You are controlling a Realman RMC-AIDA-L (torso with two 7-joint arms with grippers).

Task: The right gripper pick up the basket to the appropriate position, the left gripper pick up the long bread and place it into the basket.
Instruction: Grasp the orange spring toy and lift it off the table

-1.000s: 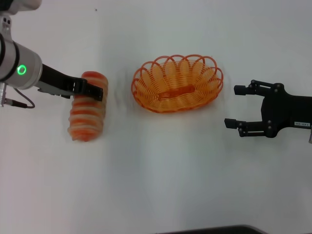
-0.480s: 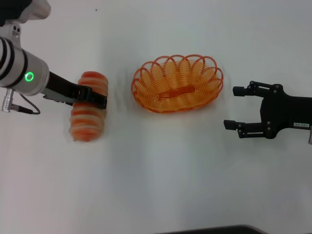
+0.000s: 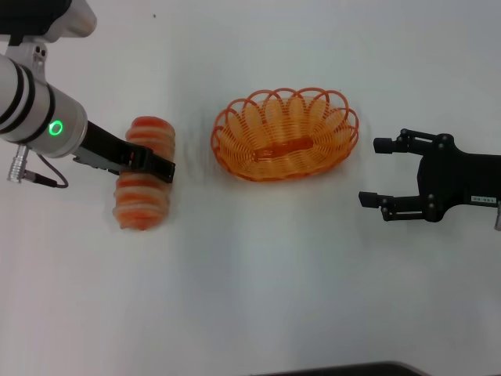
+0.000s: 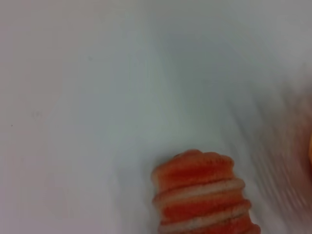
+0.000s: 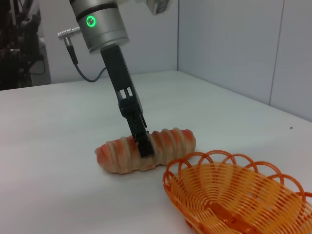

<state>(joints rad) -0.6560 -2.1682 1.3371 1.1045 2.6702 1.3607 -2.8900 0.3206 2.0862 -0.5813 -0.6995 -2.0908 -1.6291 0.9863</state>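
The left claw point(image 3: 153, 163) has slid down to the middle of the long bread point(image 3: 142, 174), clamped on it on the counter point(image 3: 258, 266). Lift straight up. The basket point(image 3: 284, 134) waits nearby. The right claw point(image 3: 372, 172) hangs apart.

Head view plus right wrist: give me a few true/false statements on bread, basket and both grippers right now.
1. The long bread lies inside the basket. False: it lies on the table beside the basket, on the robot's left.
2. The left gripper is down at the bread's middle. True: the right wrist view shows its fingers against the loaf.
3. The right gripper is shut on the basket's rim. False: it is open and apart from the basket, on the robot's right.
4. The basket holds nothing. True.
5. The bread is lifted off the table. False: it rests on the surface.
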